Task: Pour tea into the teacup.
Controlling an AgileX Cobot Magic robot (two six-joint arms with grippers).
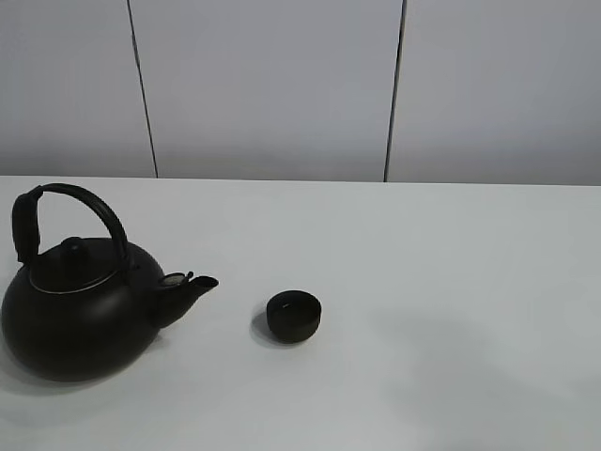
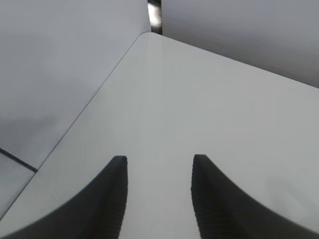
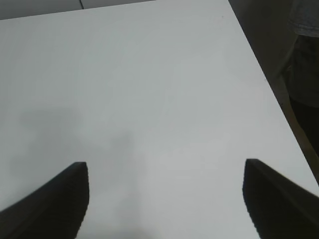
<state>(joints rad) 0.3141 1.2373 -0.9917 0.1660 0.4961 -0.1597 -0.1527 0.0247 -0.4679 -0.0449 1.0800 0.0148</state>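
Both jaws apart, empty, over table (image 3: 164,74)

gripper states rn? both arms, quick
Left gripper: open, partly, nothing between the fingers, only bare table below.
Right gripper: open wide, holding nothing.

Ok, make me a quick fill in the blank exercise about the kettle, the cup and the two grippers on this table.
1. The kettle spout points toward the ____.
2. The teacup stands on the table, ____ from the kettle.
3. The right gripper jaws stand ____ than those of the left gripper.

Missing words: teacup; apart; wider
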